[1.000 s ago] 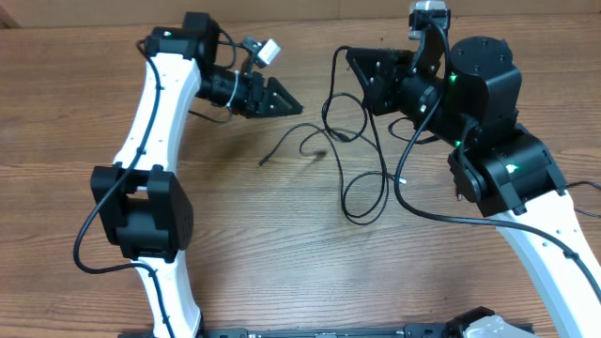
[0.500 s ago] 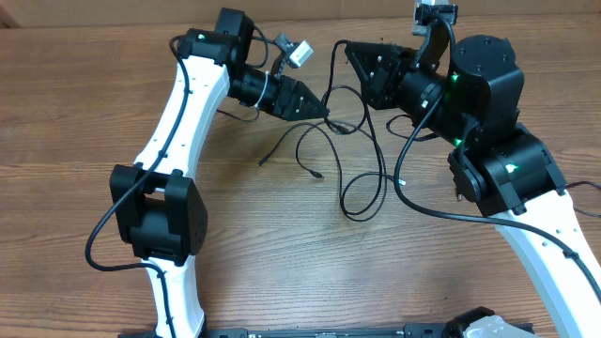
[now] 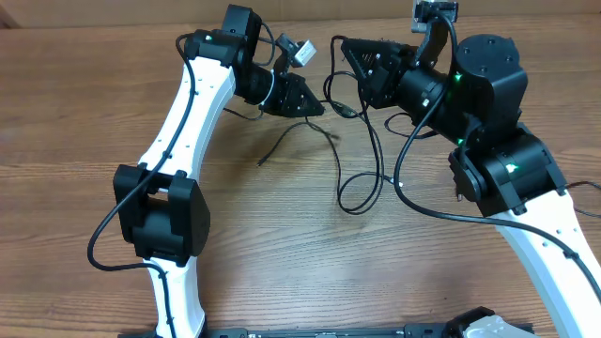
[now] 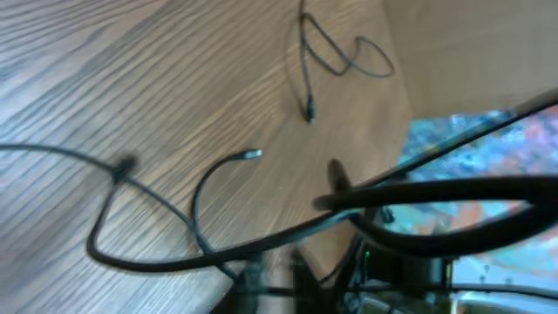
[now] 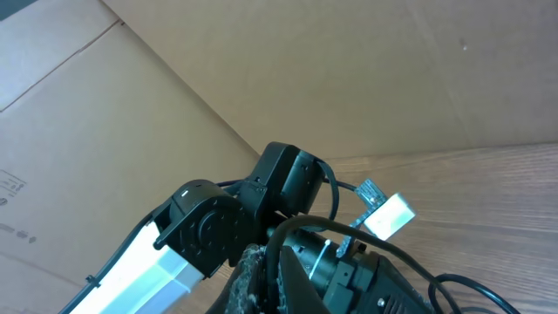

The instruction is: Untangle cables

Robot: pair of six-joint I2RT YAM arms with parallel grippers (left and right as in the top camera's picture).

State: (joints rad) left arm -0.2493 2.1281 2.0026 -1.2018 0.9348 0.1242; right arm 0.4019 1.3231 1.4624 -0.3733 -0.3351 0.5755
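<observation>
Trailing the cables (image 3: 360, 213) in loose loops over the table (image 3: 75, 188) on the near side of the right gripper (image 3: 344, 49), itself pinching shut on a lifted strand. Crowding in just left of it with the left gripper (image 3: 317, 106), jaws impossible to judge, cardboard (image 5: 349, 70) rising beyond.

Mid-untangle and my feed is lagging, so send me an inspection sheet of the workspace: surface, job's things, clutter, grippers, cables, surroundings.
Surface: wooden table, no spills seen.
Job's things: cables in loose crossing loops between the arms; one plug end lies free on the wood.
Clutter: nothing seen.
Grippers: left gripper at the upper strands, grip unclear; right gripper shut, a strand rising to its tip, apparently held.
Cables: arm wires hang in loops off the arms, apart from the job's cords.
Surroundings: cardboard panels behind the table.
</observation>
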